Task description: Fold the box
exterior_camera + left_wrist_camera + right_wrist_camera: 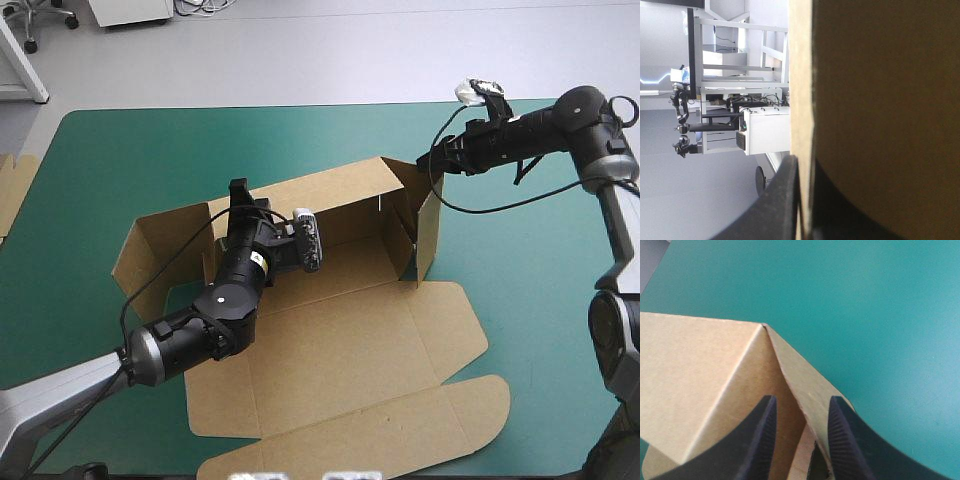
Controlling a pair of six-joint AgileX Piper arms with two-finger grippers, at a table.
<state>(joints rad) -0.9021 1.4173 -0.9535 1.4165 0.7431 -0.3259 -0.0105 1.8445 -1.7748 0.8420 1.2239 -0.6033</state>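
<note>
Tucked at the table's left edge, beside the teal-green cover (120, 160): a scrap of spare brown board (14, 192). Standing mid-table: the cut brown cardboard box (340, 340), far wall and both end walls raised, lid flat toward the near edge. Clamped on the far wall's top rim: the left gripper (239, 188), black fingers (772, 205) pinching the board. Poised at the far right corner's upright wall: the right gripper (432, 160), fingers partly open astride it.
</note>
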